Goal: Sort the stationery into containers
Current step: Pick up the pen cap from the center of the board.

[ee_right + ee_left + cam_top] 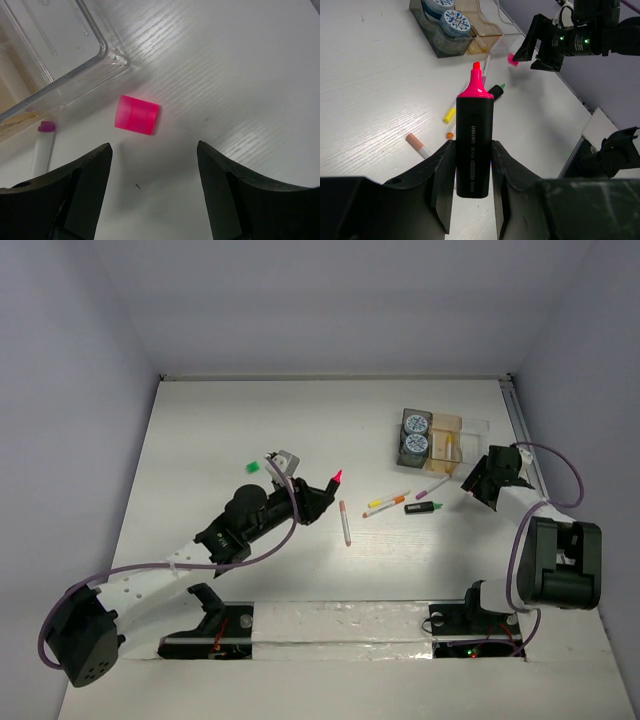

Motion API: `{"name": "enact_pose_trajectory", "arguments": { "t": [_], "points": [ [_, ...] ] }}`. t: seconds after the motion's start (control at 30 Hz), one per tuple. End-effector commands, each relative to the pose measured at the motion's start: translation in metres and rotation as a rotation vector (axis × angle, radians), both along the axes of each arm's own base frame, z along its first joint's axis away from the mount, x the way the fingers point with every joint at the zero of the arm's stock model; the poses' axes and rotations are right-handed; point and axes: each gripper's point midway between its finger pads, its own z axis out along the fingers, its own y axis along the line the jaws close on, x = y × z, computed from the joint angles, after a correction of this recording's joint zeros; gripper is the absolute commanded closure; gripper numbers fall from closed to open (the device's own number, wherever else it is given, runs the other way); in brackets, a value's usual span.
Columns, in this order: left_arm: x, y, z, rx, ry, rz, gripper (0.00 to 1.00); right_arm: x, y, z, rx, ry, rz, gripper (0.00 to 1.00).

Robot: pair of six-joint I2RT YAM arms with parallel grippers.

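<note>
Left wrist view: my left fingers (442, 185) pinch a black highlighter (474, 150), pink tip bared, raised over the bench (370, 100). A pink cap (136, 115) lies between my spread right fingers (85, 185), near the clear tray (50, 45). White wood-grain bench, pale lilac-grey walls (330, 300).

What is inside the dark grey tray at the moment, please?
The dark grey tray holds two round blue-white rolls, side by side. Its floor beneath them is covered, so anything underneath cannot be seen.

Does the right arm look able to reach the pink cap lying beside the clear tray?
Likely yes: the right pincer hangs open right over the pink cap, with nothing between them. The clear tray has a corner close beside the cap but not touching it.
</note>
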Motion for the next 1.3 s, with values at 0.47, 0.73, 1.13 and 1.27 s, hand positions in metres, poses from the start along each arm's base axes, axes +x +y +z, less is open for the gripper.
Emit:
{"name": "enact_pose_trajectory", "arguments": {
  "t": [0.47, 0.73, 1.13, 1.27],
  "points": [
    [-0.008, -0.013, 0.009, -0.042, -0.037, -0.079, 1.00, 0.043, -0.001, 0.000, 0.006, -0.056, 0.060, 0.32],
    [-0.006, -0.013, 0.008, -0.035, -0.037, -0.072, 1.00, 0.039, -0.007, -0.009, -0.008, -0.022, 0.018, 0.46],
    [-0.007, -0.012, 0.009, -0.037, -0.040, -0.069, 1.00, 0.024, -0.005, 0.006, -0.035, -0.024, 0.015, 0.67],
    [-0.003, -0.008, 0.008, -0.034, -0.039, -0.043, 1.00, 0.024, 0.026, 0.038, -0.035, -0.067, 0.121, 0.68]
  ]
}}
